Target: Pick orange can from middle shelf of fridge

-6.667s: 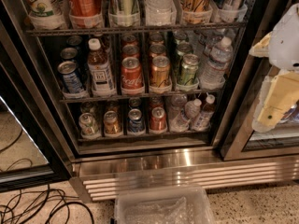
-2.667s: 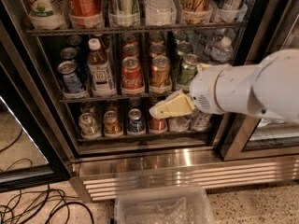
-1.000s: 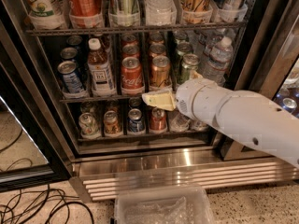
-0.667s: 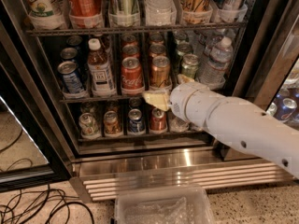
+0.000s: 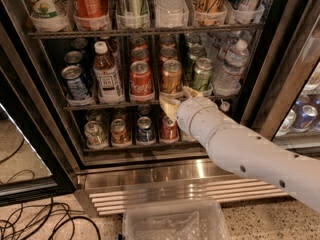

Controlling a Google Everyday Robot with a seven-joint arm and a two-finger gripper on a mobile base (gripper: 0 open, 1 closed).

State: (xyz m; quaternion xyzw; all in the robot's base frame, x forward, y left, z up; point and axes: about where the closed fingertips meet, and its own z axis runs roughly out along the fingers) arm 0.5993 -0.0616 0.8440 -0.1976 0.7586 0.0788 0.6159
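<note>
The orange can [image 5: 171, 76] stands upright at the front of the middle shelf [image 5: 100, 104] in the fridge [image 5: 150, 171], between a red Coca-Cola can [image 5: 141, 79] and a green can [image 5: 201, 74]. My gripper [image 5: 180, 99], on a white arm coming in from the lower right, is at the shelf's front edge just below the orange can. Its cream fingers [image 5: 168, 107] are spread and hold nothing. The arm hides part of the lower shelf.
Tall cans in clear cups [image 5: 132, 6] fill the rack above. A tea bottle [image 5: 106, 74], a blue can [image 5: 76, 83] and a water bottle [image 5: 231, 69] share the middle shelf. Small cans [image 5: 144, 130] stand below. A clear bin [image 5: 172, 223] and cables [image 5: 45, 221] lie on the floor.
The arm came in from the right and moved left and down, bringing the gripper to just under the orange can.
</note>
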